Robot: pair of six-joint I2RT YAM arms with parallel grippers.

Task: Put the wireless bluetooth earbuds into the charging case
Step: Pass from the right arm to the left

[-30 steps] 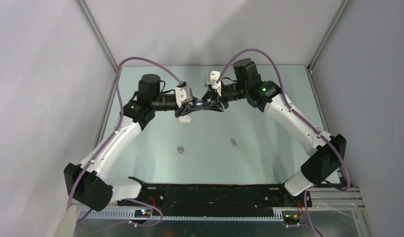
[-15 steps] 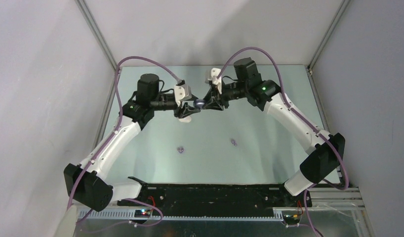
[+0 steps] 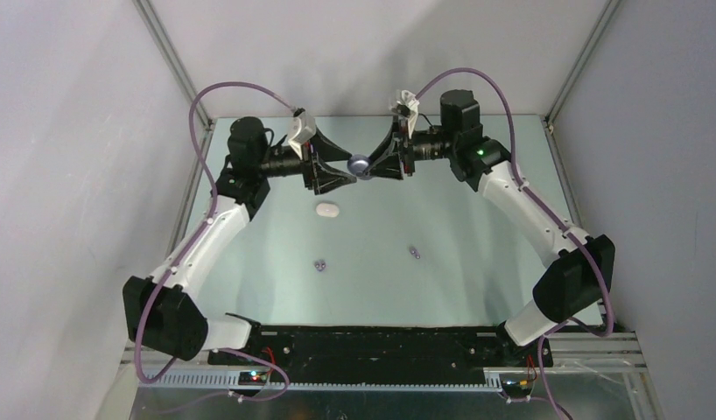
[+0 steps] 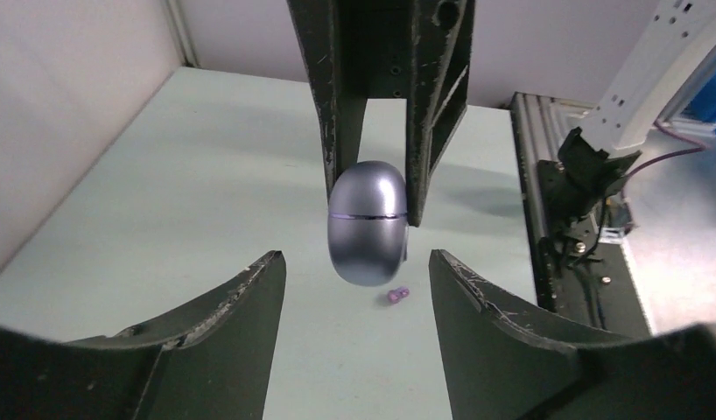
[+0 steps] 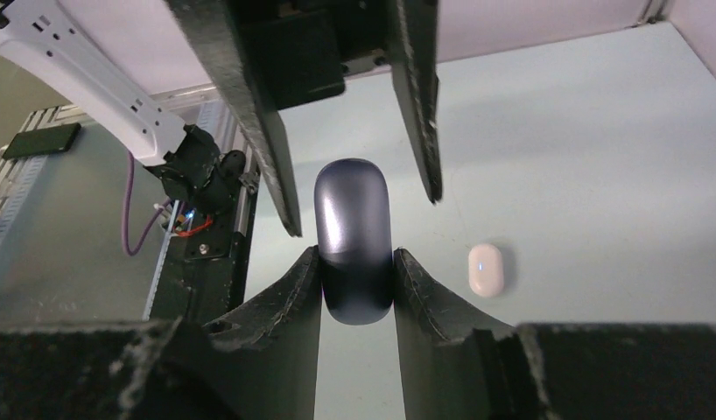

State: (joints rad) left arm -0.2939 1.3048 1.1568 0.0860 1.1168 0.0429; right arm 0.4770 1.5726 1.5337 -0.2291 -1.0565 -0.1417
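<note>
Arms are facing each other, both raised and reaching level over the far half of the table (image 3: pixel 459 262). The right gripper (image 5: pixel 356 289) is clamping the dark grey charging case (image 5: pixel 354 227) in mid-air by one end. The left gripper (image 4: pixel 356 260) is flanking the other end, fingers spread wide and touching nothing. A purple earbud (image 3: pixel 319 263) and a second purple earbud (image 3: pixel 414 253) are lying well apart on open tabletop nearer the bases. A white case (image 3: pixel 326 209) is sitting beneath the grippers, away from the table's edges.

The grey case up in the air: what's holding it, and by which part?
The right gripper clamps the closed grey charging case by the sides of one end; the open left gripper flanks the other end without touching.
</note>
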